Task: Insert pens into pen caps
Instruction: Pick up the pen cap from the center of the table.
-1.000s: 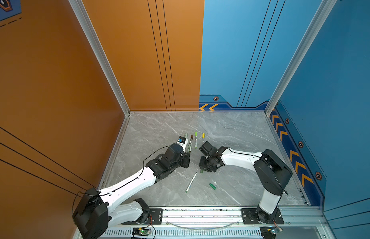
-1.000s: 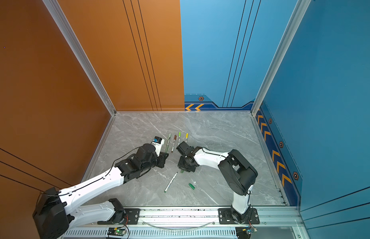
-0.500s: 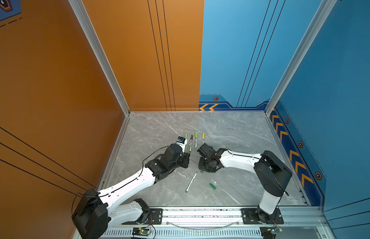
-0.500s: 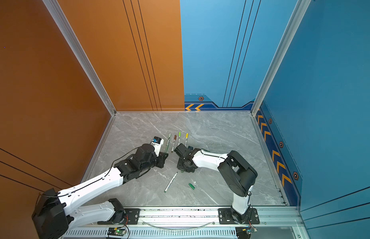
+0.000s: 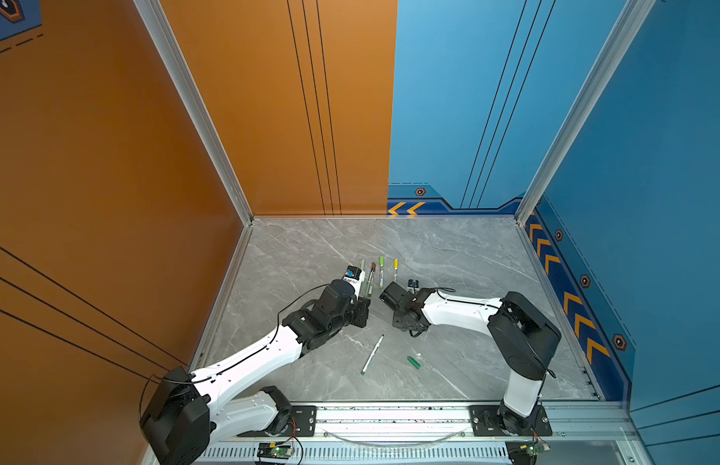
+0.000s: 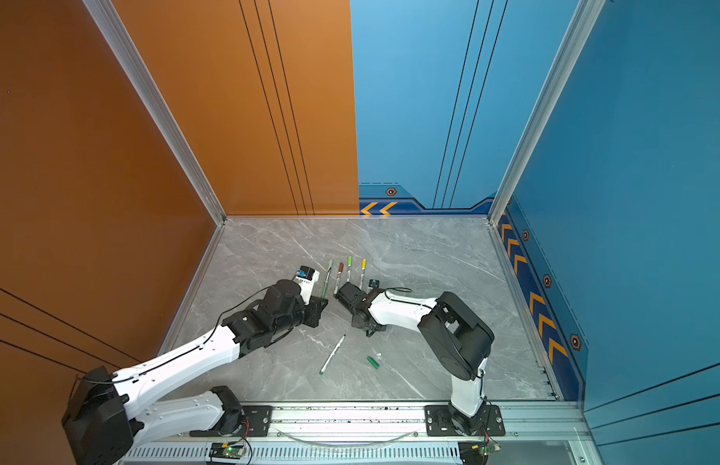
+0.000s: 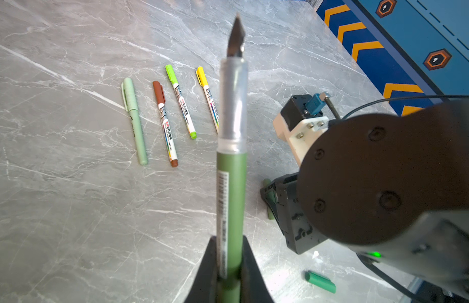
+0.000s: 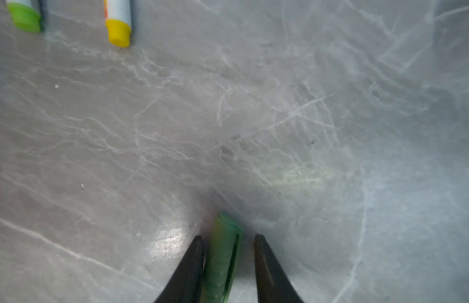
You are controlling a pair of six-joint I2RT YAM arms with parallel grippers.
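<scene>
My left gripper (image 7: 229, 238) is shut on a dark green pen (image 7: 231, 196), which is uncapped, with a clear neck and a dark nib pointing away from the wrist. My right gripper (image 8: 228, 237) is open just above the table, a short way right of the left gripper (image 5: 360, 312). A blurred green pen cap (image 8: 223, 257) sits between its fingers, against one finger and apart from the other. A white pen with a dark green end (image 5: 372, 354) and a loose dark green cap (image 5: 414, 362) lie nearer the front.
Four capped pens lie in a row behind the grippers: sage-green (image 7: 133, 120), brown (image 7: 166, 123), light green (image 7: 181, 102), yellow (image 7: 208, 102). A white scrap (image 7: 315, 254) lies by the loose cap. Orange and blue walls enclose the marble table (image 5: 451, 257).
The right gripper's jaws have parted, so a gap shows beside the green cap. The right wrist has shifted slightly left. The left arm still holds its pen in much the same place.
</scene>
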